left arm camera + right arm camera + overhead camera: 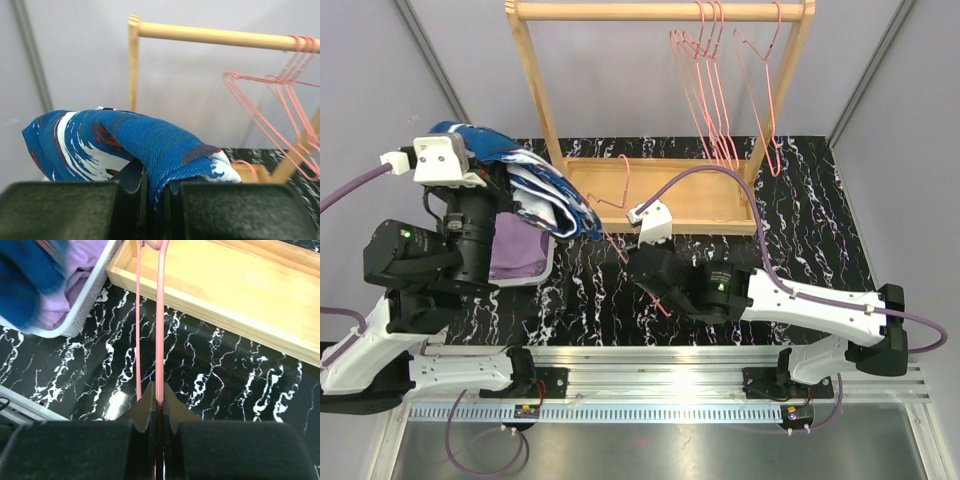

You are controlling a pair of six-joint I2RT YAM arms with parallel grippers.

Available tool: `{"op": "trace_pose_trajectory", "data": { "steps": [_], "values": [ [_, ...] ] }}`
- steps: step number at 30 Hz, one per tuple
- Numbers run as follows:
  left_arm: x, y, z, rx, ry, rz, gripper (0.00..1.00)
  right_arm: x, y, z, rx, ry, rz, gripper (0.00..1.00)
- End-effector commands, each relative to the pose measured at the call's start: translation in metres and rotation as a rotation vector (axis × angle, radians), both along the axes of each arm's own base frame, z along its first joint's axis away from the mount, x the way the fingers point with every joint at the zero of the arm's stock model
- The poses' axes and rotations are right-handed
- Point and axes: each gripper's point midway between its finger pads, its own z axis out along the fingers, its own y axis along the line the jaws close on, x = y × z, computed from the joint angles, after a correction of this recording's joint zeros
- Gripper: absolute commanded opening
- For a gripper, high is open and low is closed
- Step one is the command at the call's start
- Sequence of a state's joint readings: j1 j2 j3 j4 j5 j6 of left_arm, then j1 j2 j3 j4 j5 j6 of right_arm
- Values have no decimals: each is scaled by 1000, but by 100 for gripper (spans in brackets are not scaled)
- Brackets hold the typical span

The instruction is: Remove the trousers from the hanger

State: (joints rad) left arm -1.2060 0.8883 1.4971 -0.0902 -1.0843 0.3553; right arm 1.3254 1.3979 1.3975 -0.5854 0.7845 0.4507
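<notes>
My left gripper (155, 175) is shut on the dark blue trousers (125, 140) with white and red splashes and holds them up at the left (535, 185), over the white basket (548, 262). The cloth drapes over the fingers. The lilac trousers (515, 245) lie in that basket and also show in the right wrist view (75, 275). My right gripper (159, 392) is shut on a wire of a bare pink hanger (160, 315), held above the black marbled table in front of the rack's base (610, 205).
A wooden clothes rack (660, 10) stands at the back with a wooden base tray (700, 200). Several empty pink hangers (720, 80) hang from its rail at the right. The basket's rim (92, 290) lies left of the held hanger.
</notes>
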Motion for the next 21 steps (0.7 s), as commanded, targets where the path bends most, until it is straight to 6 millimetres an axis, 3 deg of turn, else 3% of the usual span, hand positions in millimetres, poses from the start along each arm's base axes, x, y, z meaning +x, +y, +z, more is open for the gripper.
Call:
{"op": "trace_pose_trajectory", "data": {
  "steps": [1,6,12,17,18,20,21],
  "values": [
    [-6,41,32,-50,-64,125,0,6,-22,26,75,-36,-82,0],
    [-2,54,6,92,-26,216,0,6,-43,51,84,-71,-102,0],
    [-3,97,-25,190,17,381,0,4,-59,81,102,-103,-94,0],
    [14,113,-71,380,153,525,0,5,-61,102,94,-136,-75,0],
    [17,129,-81,407,200,590,0,5,-61,105,93,-138,-73,0],
    [32,126,-106,415,260,522,0,4,-62,109,92,-145,-60,0],
    [35,143,-115,396,290,573,0,4,-62,112,104,-149,-58,0]
  ]
}}
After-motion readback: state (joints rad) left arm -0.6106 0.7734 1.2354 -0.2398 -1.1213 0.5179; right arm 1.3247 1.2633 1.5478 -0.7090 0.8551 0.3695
